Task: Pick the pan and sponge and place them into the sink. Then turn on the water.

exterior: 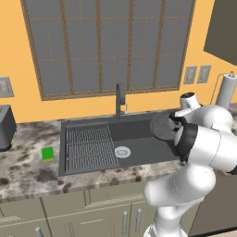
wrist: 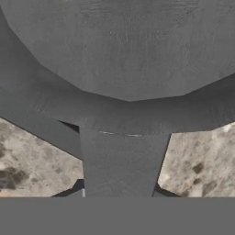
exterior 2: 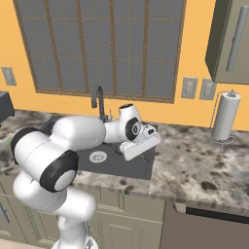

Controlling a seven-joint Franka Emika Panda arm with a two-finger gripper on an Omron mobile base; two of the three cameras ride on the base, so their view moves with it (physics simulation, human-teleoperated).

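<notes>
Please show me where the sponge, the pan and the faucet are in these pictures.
sponge [exterior: 47,153]: left base view, on its green top, on the counter left of the sink.
pan [exterior: 163,127]: left base view, on its round dark body above the basin's right end.
faucet [exterior: 120,98]: left base view, on its upright stem.

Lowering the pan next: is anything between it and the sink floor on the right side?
Nothing visible. The pan, held by the gripper at its handle, hangs over the sink's bare right half; the rack sits left.
</notes>
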